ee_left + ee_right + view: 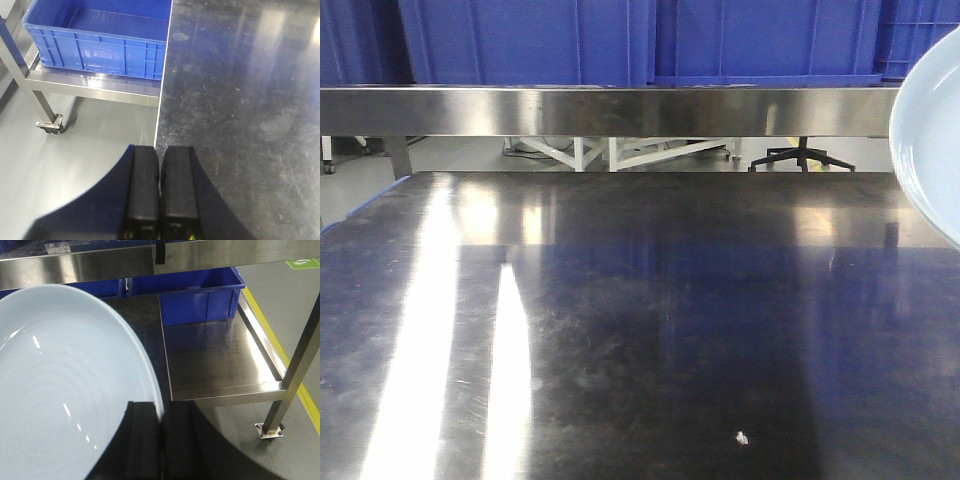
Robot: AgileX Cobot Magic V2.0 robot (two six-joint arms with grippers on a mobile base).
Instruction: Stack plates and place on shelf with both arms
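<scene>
my left gripper (160,152): fingers pressed together, holding nothing, over the left edge of the bench (240,100).
my right gripper (160,410): clamped on the rim of the plate (65,385).
plate: raised and tilted, near the bench's right edge.

Steel worktop (640,330), scratched, streaked with glare from overhead light; small white speck (742,437) near front edge. Steel shelf (610,110) across back, blue crates (640,40) on top. Beyond: white frame legs (620,152), black chair base (805,158). Left side: low trolley (95,86) carrying open blue bin (95,42), caster (50,125) on grey floor (90,145). Right side: yellow floor line (295,385).
</scene>
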